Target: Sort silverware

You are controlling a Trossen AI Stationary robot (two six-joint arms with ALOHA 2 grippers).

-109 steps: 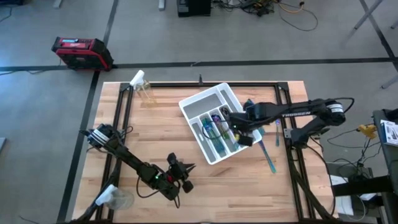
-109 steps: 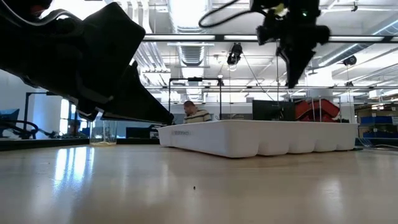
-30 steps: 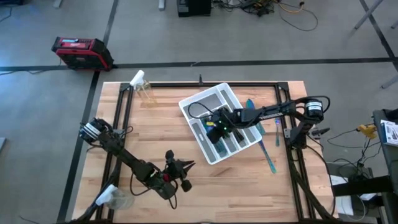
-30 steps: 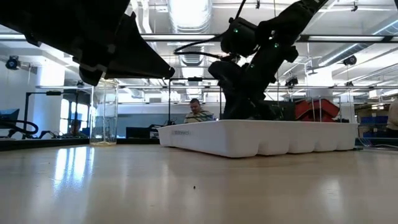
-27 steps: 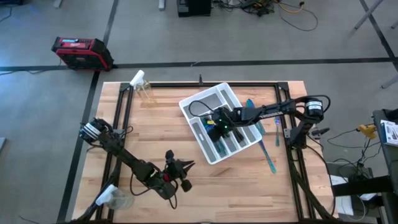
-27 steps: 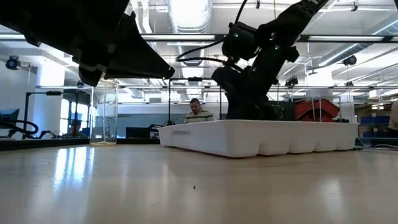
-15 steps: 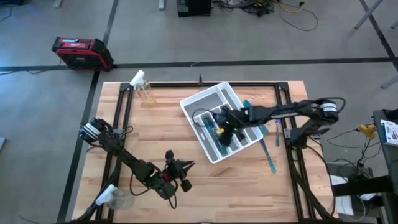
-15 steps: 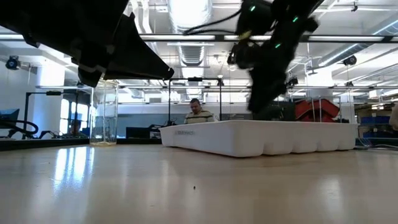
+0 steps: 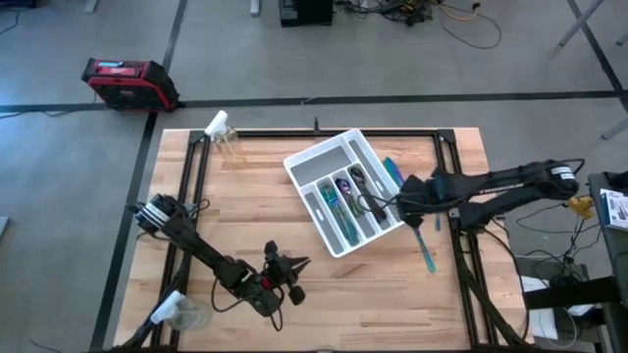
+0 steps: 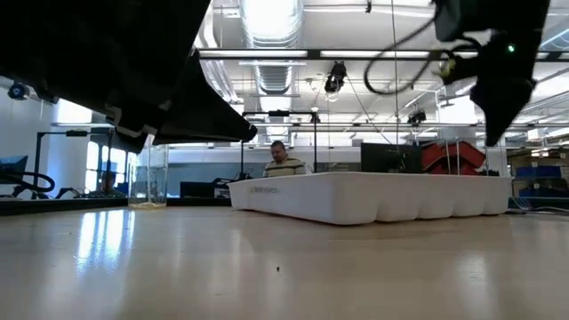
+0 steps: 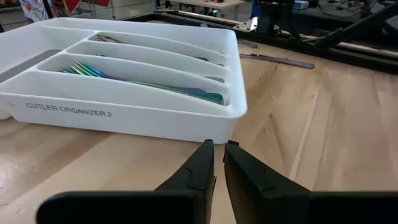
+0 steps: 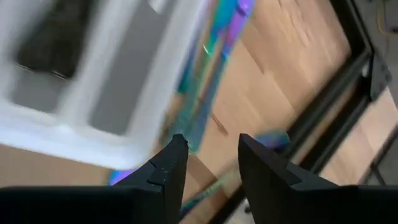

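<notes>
Iridescent teal-purple silverware (image 9: 342, 208): several pieces lying in the narrow slots of the white compartmented plastic cutlery tray (image 9: 316, 161), others loose on the light wooden table (image 9: 245, 206) just beside the tray's right edge, including a slim teal piece (image 9: 424, 251) near the black frame rail. Right gripper (image 9: 404, 208) poised over those loose pieces at the tray's right edge, fingers (image 12: 166, 171) spread apart, gripping nothing. Left gripper (image 9: 294, 265) waiting low over bare wood near the table's front edge, close to the tray, fingers (image 11: 199, 167) nearly together, empty.
</notes>
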